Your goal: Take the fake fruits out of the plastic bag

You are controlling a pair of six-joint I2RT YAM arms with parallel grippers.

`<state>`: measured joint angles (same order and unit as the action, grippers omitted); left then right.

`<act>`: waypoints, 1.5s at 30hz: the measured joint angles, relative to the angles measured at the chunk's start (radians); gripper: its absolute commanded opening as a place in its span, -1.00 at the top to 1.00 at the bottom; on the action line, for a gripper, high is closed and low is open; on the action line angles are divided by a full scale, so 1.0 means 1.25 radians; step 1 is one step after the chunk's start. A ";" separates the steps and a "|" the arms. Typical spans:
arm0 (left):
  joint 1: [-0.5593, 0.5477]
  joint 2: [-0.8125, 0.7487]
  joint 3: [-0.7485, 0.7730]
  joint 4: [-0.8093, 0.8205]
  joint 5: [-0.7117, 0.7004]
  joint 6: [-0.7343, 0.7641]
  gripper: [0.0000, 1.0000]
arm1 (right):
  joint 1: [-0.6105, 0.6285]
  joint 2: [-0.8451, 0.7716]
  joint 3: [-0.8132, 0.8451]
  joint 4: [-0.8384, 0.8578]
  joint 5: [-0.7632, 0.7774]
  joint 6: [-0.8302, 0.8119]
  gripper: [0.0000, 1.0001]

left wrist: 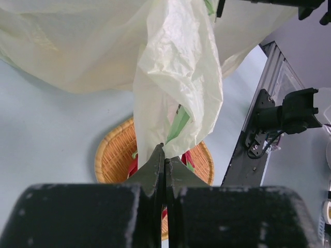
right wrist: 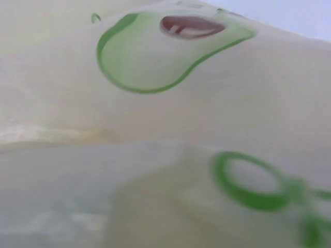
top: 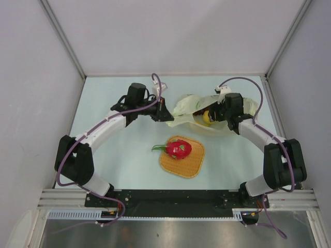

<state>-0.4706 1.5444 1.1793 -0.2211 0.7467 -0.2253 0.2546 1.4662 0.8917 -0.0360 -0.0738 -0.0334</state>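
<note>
The plastic bag [top: 187, 106] lies crumpled at the far side of the pale tabletop [top: 129, 168], between the two arms. The left end effector [left wrist: 164, 161] has its fingers pressed together on a bunched edge of the film, which is lifted off the surface. The right end effector [top: 215, 112] reaches into the bag mouth beside a yellow fruit [top: 206, 118]; whether its fingers are apart cannot be told, as printed film fills its camera. A red dragon fruit [top: 181, 149] rests on the orange woven mat [top: 192, 164].
</note>
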 measured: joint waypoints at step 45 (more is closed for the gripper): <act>-0.009 0.000 0.037 0.013 -0.031 0.020 0.99 | 0.111 -0.343 0.032 -0.443 -0.415 -0.351 0.34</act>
<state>-0.4820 1.5444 1.2259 -0.2050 0.7086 -0.2005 0.3931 1.0374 0.9314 -0.5892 -0.5930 -0.4721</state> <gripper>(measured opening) 0.007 0.680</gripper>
